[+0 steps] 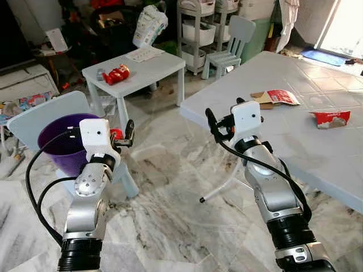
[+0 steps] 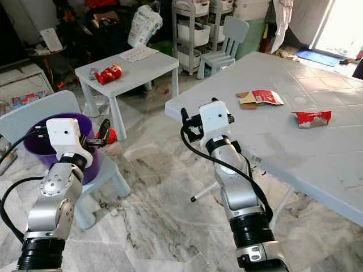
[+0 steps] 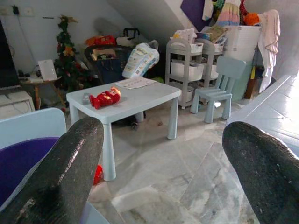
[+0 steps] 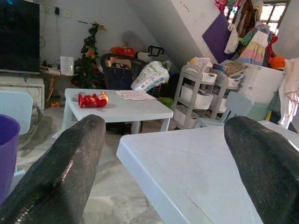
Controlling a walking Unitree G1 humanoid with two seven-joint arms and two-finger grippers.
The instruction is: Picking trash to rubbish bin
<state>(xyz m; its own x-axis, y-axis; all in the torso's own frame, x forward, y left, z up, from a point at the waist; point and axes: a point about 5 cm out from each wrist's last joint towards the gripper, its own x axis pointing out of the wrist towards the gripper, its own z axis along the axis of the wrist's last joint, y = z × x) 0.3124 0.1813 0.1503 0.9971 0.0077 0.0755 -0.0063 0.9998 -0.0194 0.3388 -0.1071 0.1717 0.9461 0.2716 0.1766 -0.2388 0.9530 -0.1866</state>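
Note:
A purple bin point(image 1: 61, 143) stands on a pale blue chair point(image 1: 34, 116) at my left. My left gripper point(image 1: 126, 137) hovers open and empty just right of the bin's rim. My right gripper point(image 1: 222, 118) is open and empty at the near corner of the big white table point(image 1: 295, 147). On that table lie a flattened cardboard piece with a red wrapper point(image 1: 275, 97) and, further right, a red and white wrapper point(image 1: 330, 118). A red snack bag point(image 1: 117, 73) lies on the small white table point(image 1: 150, 67) beyond the bin.
A small red object point(image 2: 112, 136) lies on the marble floor by the chair. A small blue chair point(image 1: 232, 39), a shelf cart point(image 1: 198, 28) and clutter line the back. Open floor lies between the two tables.

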